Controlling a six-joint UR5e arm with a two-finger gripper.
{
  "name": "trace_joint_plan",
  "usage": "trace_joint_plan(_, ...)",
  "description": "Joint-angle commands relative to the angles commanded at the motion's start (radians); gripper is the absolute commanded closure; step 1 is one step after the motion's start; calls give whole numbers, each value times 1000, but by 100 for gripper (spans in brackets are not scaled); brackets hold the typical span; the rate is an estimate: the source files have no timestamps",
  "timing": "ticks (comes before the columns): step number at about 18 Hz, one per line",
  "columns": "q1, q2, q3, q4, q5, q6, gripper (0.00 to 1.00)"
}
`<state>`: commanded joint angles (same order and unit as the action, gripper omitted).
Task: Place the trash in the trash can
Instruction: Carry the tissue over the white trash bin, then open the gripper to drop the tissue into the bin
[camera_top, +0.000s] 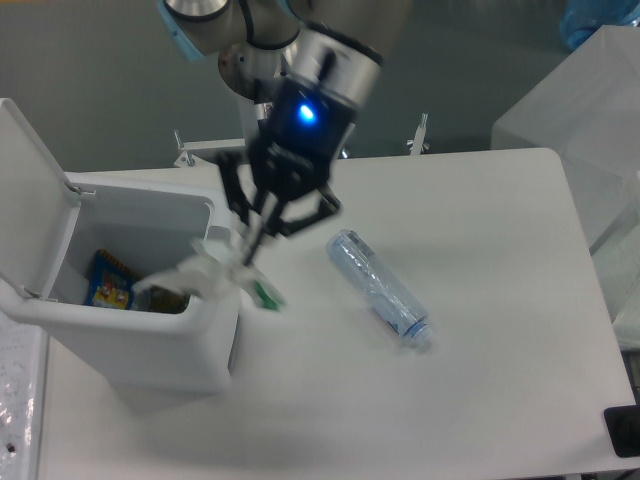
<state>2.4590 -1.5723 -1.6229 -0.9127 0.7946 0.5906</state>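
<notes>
My gripper (247, 255) hangs over the right rim of the trash can (130, 345), its fingers closed together on the crumpled white tissue (198, 273). The tissue hangs blurred just above the can's opening, at its right edge. A small green bit (266, 294) shows just below the fingertips; I cannot tell what it is. The can is a white bin at the table's left with its flip lid (30, 190) standing open. The clear bluish plastic bottle (378, 286) lies on its side on the table, to the right of the gripper and apart from it.
A colourful wrapper (108, 280) lies inside the can. A translucent box (590, 120) stands off the table's far right. The white table (480, 380) runs on well past the bottle to its right and front. Metal clamps (420, 135) sit at the back edge.
</notes>
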Motion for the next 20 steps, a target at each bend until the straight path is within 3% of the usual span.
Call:
trace_joint_plan(3,-50,5,-23,2,5,-15,100)
trace_joint_plan(8,-60,37,-71,3,11,6,98)
trace_joint_plan(9,-60,37,-77,5,9,8,89)
trace_joint_plan(12,-71,37,-77,6,8,8,35)
trace_joint_plan(13,-72,37,-77,6,8,9,12)
trace_joint_plan(14,-71,38,-77,6,8,8,0)
trace_joint_plan(20,-48,41,-68,14,9,12,0)
